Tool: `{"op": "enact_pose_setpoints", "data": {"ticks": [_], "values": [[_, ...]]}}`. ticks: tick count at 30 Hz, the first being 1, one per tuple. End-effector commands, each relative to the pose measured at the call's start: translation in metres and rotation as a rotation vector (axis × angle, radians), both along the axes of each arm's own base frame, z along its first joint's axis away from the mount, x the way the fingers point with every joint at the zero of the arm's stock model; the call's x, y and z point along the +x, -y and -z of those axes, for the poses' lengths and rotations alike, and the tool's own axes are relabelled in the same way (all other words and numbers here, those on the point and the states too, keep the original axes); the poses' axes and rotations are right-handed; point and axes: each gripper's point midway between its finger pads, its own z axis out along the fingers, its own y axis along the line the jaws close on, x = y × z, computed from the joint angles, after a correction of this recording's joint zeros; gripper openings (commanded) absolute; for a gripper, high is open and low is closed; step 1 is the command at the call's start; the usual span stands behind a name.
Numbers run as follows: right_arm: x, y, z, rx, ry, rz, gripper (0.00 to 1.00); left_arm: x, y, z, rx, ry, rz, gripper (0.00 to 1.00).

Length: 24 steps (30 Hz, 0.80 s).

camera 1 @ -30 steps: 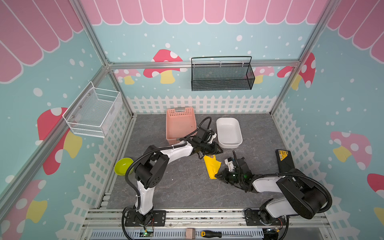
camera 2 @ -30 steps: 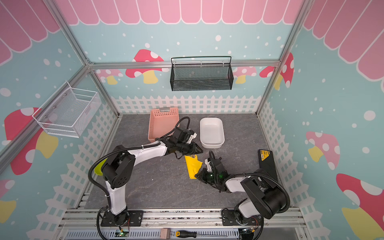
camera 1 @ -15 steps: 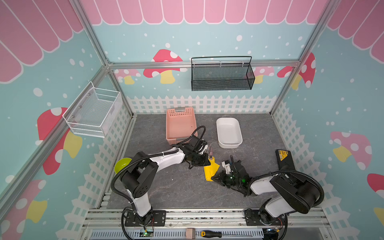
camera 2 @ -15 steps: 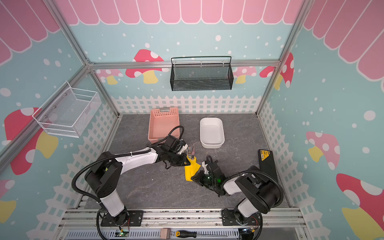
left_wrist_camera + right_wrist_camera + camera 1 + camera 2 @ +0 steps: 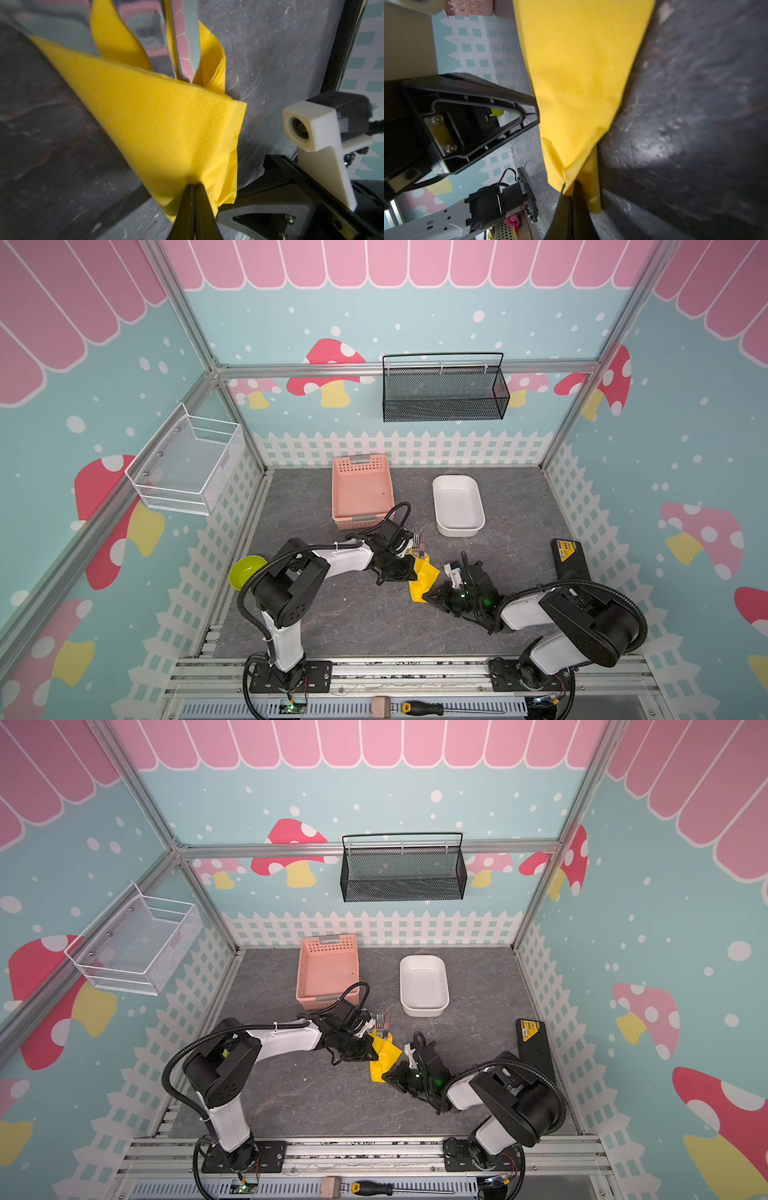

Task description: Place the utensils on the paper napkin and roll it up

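The yellow paper napkin (image 5: 423, 578) (image 5: 384, 1057) lies folded over the utensils on the grey floor, mid-table. Silver utensil heads (image 5: 418, 541) (image 5: 382, 1021) stick out of its far end; their handles are hidden inside. In the left wrist view the utensil heads (image 5: 184, 41) poke out of the napkin's (image 5: 158, 116) open fold. My left gripper (image 5: 409, 569) (image 5: 194, 186) is shut on the napkin's left edge. My right gripper (image 5: 433, 596) (image 5: 574, 185) is shut on the napkin's (image 5: 579, 62) near corner.
A pink basket (image 5: 362, 489) and a white dish (image 5: 458, 506) stand behind the napkin. A lime-green bowl (image 5: 246, 570) sits at the left fence, a black box (image 5: 569, 560) at the right. A screwdriver (image 5: 419, 708) lies on the front rail.
My left gripper came forward from near the white dish to the napkin and closed on its edge. The right gripper, still shut on the napkin, shifted slightly left and forward.
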Motion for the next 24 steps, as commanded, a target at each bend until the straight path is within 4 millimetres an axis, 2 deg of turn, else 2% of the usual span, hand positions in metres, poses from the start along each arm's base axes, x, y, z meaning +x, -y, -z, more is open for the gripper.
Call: {"op": "enact_pose_setpoints", "data": {"ticks": [1,8,10,16,24], "values": [[-0.019,0.015,0.031,-0.095,-0.114,0.013,0.00,-0.005,0.003,0.012,0.001,-0.036,0.018,0.06],[-0.014,0.016,0.025,-0.125,-0.083,0.008,0.00,-0.009,0.001,0.026,0.022,-0.066,0.018,0.05],[-0.011,0.018,0.020,-0.161,-0.062,0.008,0.03,-0.009,0.001,0.027,0.023,-0.071,0.019,0.05],[-0.001,0.031,-0.003,-0.226,0.005,0.031,0.14,-0.009,0.001,0.029,0.024,-0.077,0.019,0.05],[0.015,0.043,-0.034,-0.274,0.091,0.057,0.18,-0.008,0.001,0.029,0.026,-0.075,0.018,0.05]]}}
